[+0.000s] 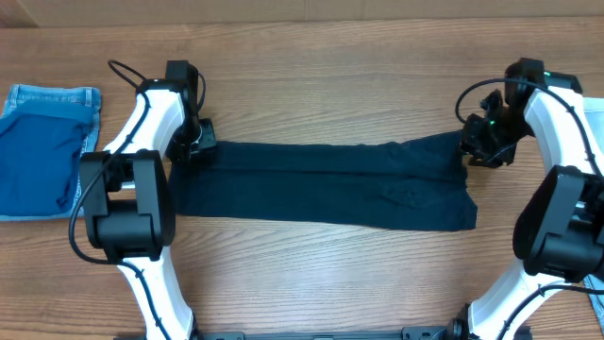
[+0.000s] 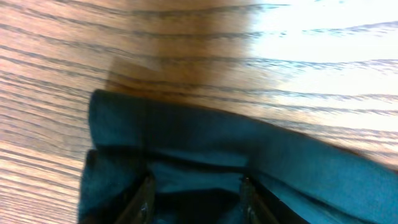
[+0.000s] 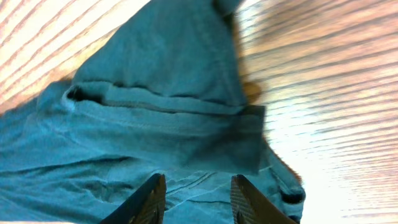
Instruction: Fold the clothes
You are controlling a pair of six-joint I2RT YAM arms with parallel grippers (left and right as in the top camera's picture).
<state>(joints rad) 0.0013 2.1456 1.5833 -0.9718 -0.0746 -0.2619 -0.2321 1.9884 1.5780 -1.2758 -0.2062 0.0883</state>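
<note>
A pair of dark navy trousers (image 1: 321,184) lies stretched flat across the table, legs to the left and waist to the right. My left gripper (image 1: 195,142) is at the far left corner of the leg end. In the left wrist view its fingers (image 2: 196,199) are apart, with the dark cloth (image 2: 249,149) lying between and around them. My right gripper (image 1: 477,149) is over the far right corner at the waist. In the right wrist view its fingers (image 3: 199,199) are open just above the waistband (image 3: 186,124), holding nothing.
A folded blue denim garment (image 1: 42,151) lies at the table's left edge. Bare wooden table (image 1: 321,85) shows beyond and in front of the trousers. The arm bases stand at the front left (image 1: 127,217) and front right (image 1: 562,217).
</note>
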